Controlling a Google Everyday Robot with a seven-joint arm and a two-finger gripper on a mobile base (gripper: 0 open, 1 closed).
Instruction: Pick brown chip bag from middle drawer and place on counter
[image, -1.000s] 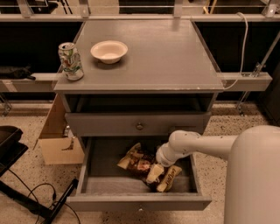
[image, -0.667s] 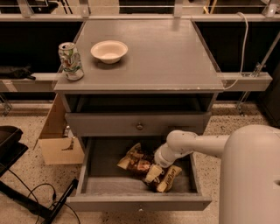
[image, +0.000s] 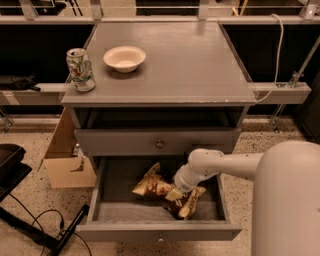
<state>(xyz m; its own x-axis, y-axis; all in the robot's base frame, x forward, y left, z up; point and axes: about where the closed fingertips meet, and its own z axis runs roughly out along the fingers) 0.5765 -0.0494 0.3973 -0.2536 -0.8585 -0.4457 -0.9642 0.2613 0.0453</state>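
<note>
You are looking down at the end effector (image: 175, 193), which is reaching into the open middle drawer (image: 160, 231) at the tip of the white arm (image: 225, 162) and is sitting right at the middle of the brown chip bag (image: 152, 186); you cannot tell whether it is gripping the bag or only touching it. The bag is lying on the drawer floor, a little right of centre and nearer the front wall than the back. Its long axis is running diagonally, with one cream-yellow end pointing up toward the back left of the drawer and the other pointing toward the front right corner. The dark-brown middle is showing pale lettering, but you cannot read it. Above the open drawer, the upper drawer front (image: 125, 142) is sitting closed, with its round knob (image: 159, 144) in the middle. On the bench (image: 190, 60), a green-and-white drink can (image: 81, 70) is standing upright near the left front corner, and its printing cannot be read either. A white bowl (image: 125, 57) is resting just beside the can, toward the back. A cardboard box (image: 67, 162) is leaning against the cabinet's left side on the speckled floor.
</note>
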